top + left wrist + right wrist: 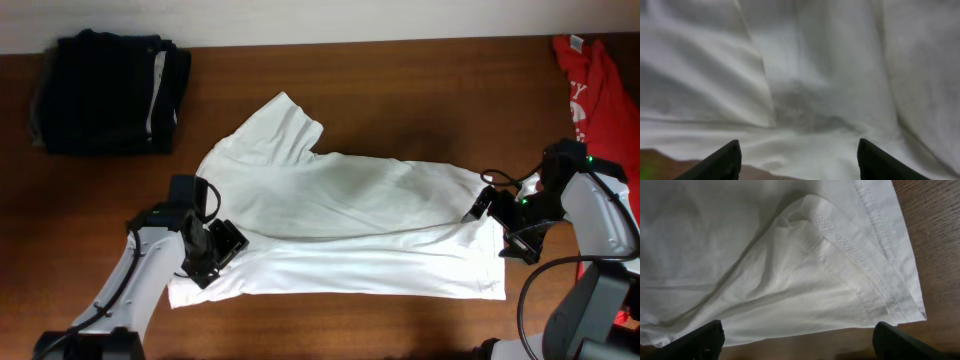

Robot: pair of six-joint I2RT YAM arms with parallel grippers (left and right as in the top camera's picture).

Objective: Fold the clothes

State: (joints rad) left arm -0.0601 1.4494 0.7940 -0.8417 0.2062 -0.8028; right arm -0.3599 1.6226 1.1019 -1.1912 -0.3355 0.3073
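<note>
**A:** What is taking up the most room?

**B:** The wooden table (400,70) is filling the overhead view. The white T-shirt (340,215) is lying across its middle, spread mostly flat. One sleeve is pointing toward the far left, and a long layer edge is running along the shirt's length close to the near side.

**A:** Is anything else sitting on the wood?

**B:** A folded pile of dark garments (105,95) is sitting in the far left corner, well apart from the shirt. A red garment (600,85) is lying at the far right edge, partly running out of view.

**A:** Where are the arms working?

**B:** The left gripper (215,250) is sitting over the shirt's near left corner. Its wrist camera is showing the two fingers spread wide, with rumpled white cloth filling the view ahead and nothing pinched between them. The right gripper (500,225) is sitting at the shirt's right end.

**A:** And its jaws?

**B:** They are also standing wide apart and gripping nothing. Ahead of them the stitched hem (885,235) is running along the bare wood, and an upper layer is lying doubled over the lower one near that corner. I cannot tell whether either gripper's fingertips are touching the fabric.
</note>
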